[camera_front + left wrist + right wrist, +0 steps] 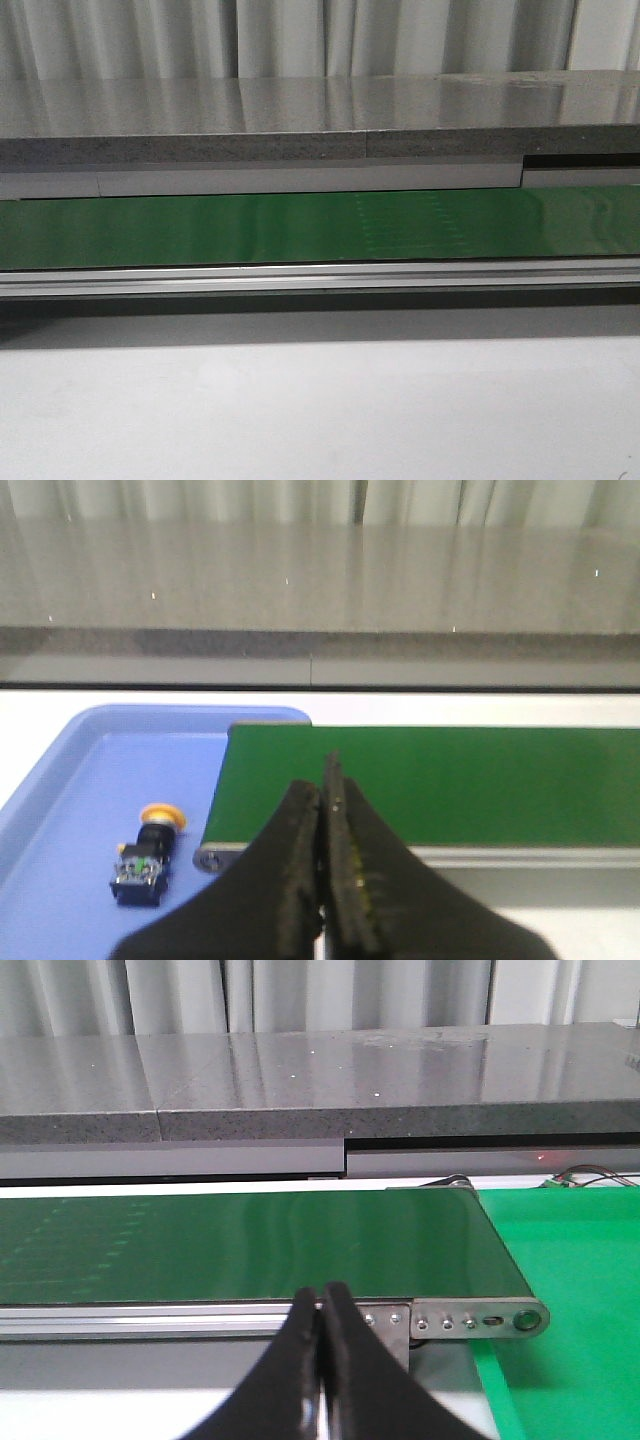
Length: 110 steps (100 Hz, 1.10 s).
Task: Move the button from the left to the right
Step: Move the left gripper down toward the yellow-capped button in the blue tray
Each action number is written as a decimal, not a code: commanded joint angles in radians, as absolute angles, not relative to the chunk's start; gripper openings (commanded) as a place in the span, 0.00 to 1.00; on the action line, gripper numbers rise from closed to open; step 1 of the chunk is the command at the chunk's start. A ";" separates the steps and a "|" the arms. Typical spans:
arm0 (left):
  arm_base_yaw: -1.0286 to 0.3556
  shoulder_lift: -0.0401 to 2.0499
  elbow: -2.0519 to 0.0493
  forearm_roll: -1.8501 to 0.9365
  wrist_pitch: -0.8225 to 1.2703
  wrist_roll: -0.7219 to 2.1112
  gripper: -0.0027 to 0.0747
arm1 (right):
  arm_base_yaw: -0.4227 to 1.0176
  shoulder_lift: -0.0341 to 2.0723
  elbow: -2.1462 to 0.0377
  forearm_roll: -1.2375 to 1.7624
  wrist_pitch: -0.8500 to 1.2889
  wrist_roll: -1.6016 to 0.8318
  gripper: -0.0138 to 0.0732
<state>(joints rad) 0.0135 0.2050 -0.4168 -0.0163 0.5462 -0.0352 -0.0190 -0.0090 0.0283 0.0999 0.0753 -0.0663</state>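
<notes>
Both black grippers were clenched on nothing: the left gripper point(322, 800) and the right gripper point(322, 1305). The small yellow-headed, black-bodied push button point(146, 855) lay in the shallow blue plastic tray point(60, 810), just beside the green conveyor belt point(450, 780)'s end.

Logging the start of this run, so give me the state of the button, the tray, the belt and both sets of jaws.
button: lying on its side in the blue tray, ungripped
blue tray: holds only the button
green belt: nothing on it
left gripper: jaws shut, holding nothing
right gripper: jaws shut, holding nothing
</notes>
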 commanded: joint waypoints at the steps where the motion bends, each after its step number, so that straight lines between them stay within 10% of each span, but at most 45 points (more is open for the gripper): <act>1: 0.007 0.311 -0.541 -0.026 0.629 -0.045 0.01 | -0.018 -0.029 0.011 0.088 -0.012 -0.068 0.08; 70: 0.007 0.676 -0.663 -0.113 0.825 -0.045 0.03 | -0.018 -0.029 0.011 0.088 -0.012 -0.068 0.08; 82: 0.007 0.676 -0.663 -0.115 0.831 -0.045 0.23 | -0.018 -0.029 0.011 0.088 -0.012 -0.068 0.08; 99: 0.007 0.676 -0.663 -0.115 0.842 -0.045 0.77 | -0.018 -0.029 0.011 0.088 -0.012 -0.068 0.08; 110: 0.007 0.676 -0.663 -0.113 0.827 -0.045 0.86 | -0.018 -0.029 0.011 0.088 -0.012 -0.068 0.08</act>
<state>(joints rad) 0.0135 0.6698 -0.6280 -0.0987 0.8891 -0.0352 -0.0190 -0.0090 0.0283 0.0999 0.0753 -0.0663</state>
